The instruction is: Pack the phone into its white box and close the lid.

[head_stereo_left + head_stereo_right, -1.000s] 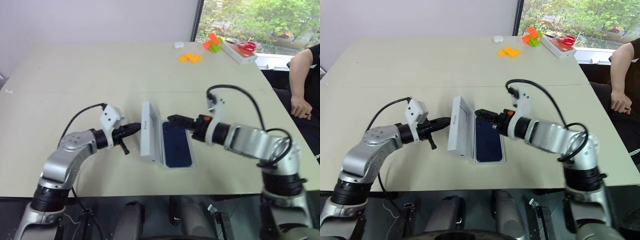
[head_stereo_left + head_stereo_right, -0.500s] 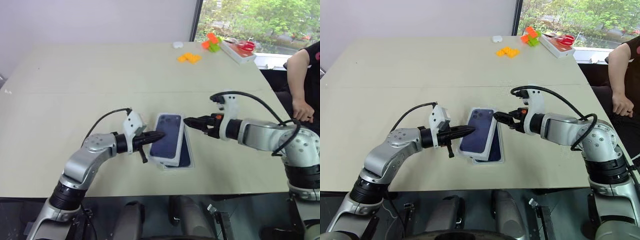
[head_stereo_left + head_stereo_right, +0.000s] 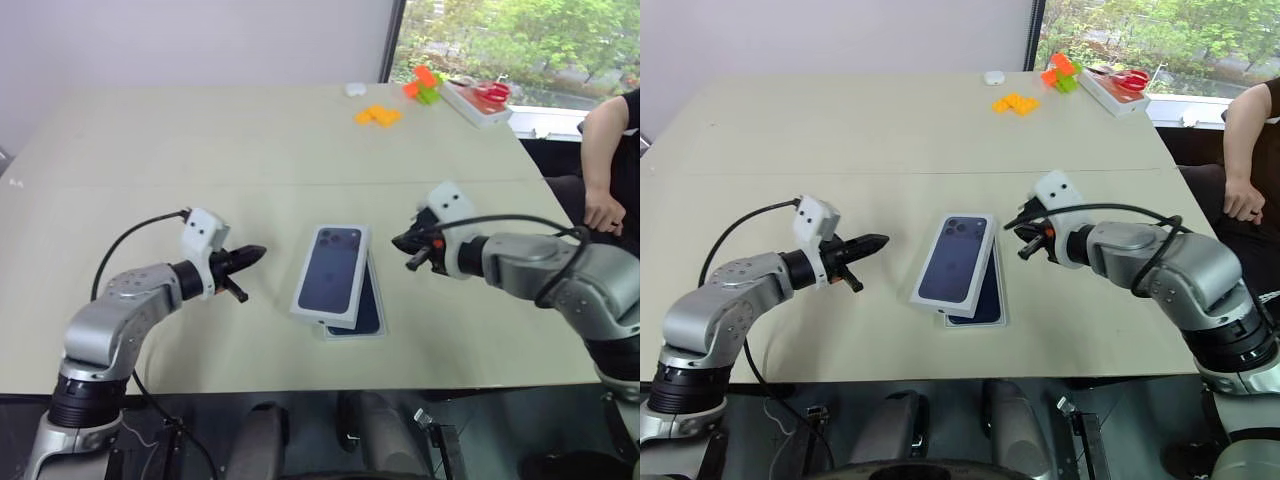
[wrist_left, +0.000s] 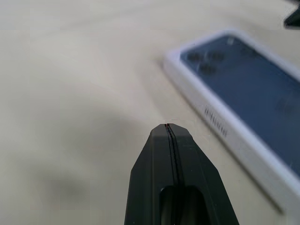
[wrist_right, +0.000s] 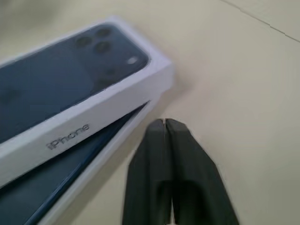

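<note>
The lid [image 3: 332,270], phone picture facing up, lies askew on top of the white box [image 3: 353,336], slewed to the left so the box's right and near edges stick out. The dark navy phone [image 3: 369,308] shows in the box beneath it. My left gripper [image 3: 256,253] is shut and empty, a short way left of the lid and pointing at it. In the left wrist view its fingertips [image 4: 168,127] are pressed together, with the lid [image 4: 243,93] ahead. My right gripper [image 3: 401,242] is shut and empty, just right of the lid's far corner [image 5: 154,61].
Orange and green blocks [image 3: 381,115] and a flat white box with red scissors [image 3: 480,100] sit at the table's far right. A person's arm [image 3: 600,150] is beside the table's right edge. The table's near edge [image 3: 300,385] lies a short way in front of the box.
The lid went from standing on edge left of the box to lying face up across it. My left gripper pulled back to the left. My right gripper shut, rolled and drew off right.
</note>
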